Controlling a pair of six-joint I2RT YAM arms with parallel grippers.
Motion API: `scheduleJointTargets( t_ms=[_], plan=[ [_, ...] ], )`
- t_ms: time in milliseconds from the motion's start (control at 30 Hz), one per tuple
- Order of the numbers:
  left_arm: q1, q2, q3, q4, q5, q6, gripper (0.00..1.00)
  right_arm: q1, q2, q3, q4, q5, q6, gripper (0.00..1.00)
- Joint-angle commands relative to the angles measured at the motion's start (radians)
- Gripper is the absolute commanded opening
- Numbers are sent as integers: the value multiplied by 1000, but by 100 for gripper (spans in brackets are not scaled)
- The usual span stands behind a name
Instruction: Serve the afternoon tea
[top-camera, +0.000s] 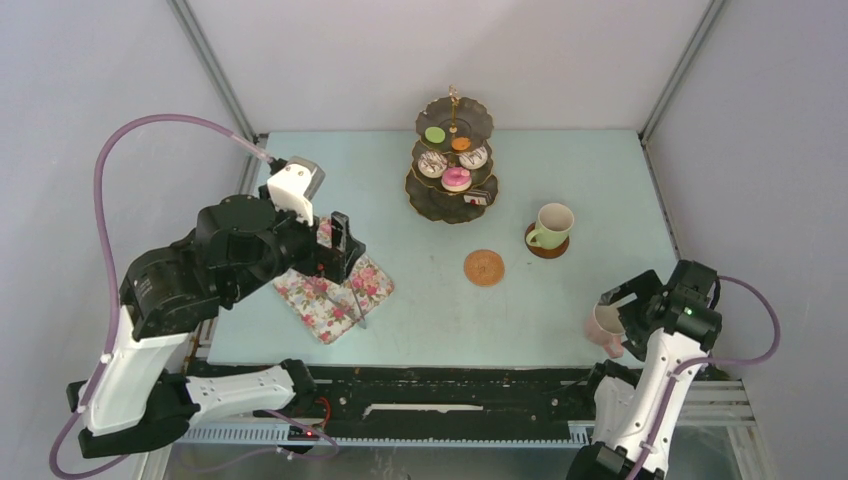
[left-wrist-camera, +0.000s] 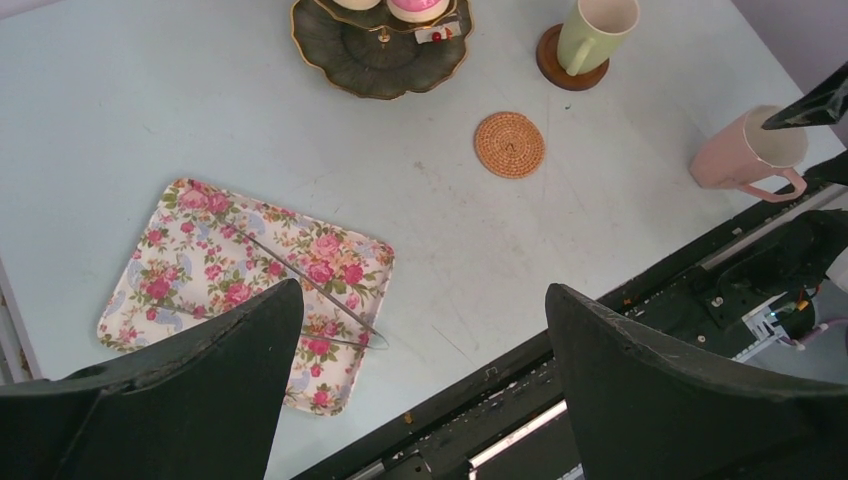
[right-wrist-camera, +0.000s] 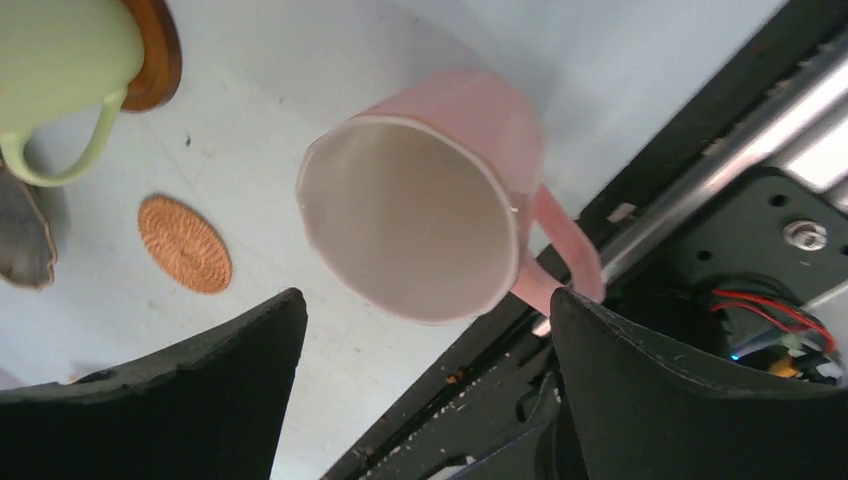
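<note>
Pale blue table (top-camera: 420, 310), grey walls (top-camera: 100, 80). At back, tiered stand (top-camera: 438, 208) filled with cakes (top-camera: 456, 178); pale green cup (top-camera: 552, 225) seated on brown coaster (top-camera: 545, 250). Pink cup (right-wrist-camera: 420, 200) unserved near front right edge, beneath spread, empty right gripper (right-wrist-camera: 425, 295); woven coaster (top-camera: 484, 267) bare. Left gripper (left-wrist-camera: 425, 290) likewise spread above floral cloth (left-wrist-camera: 200, 250).

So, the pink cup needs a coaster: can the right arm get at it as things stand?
Probably yes: the right end effector hangs open just above the pink cup, with nothing between them.
</note>
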Motion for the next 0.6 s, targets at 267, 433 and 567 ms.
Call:
scheduleJointTargets(
  t_ms=[267,433,567],
  plan=[
    [-8,-8,-9,24,12,-1,98,-21,75,-60,71,56,24,64],
    [-7,-15,-14,21,-21,3,98,4,58,-77,76,102,62,60],
    [-8,-19,-30,27,-10,4,98,22,113,-83,80,120,76,60]
  ],
)
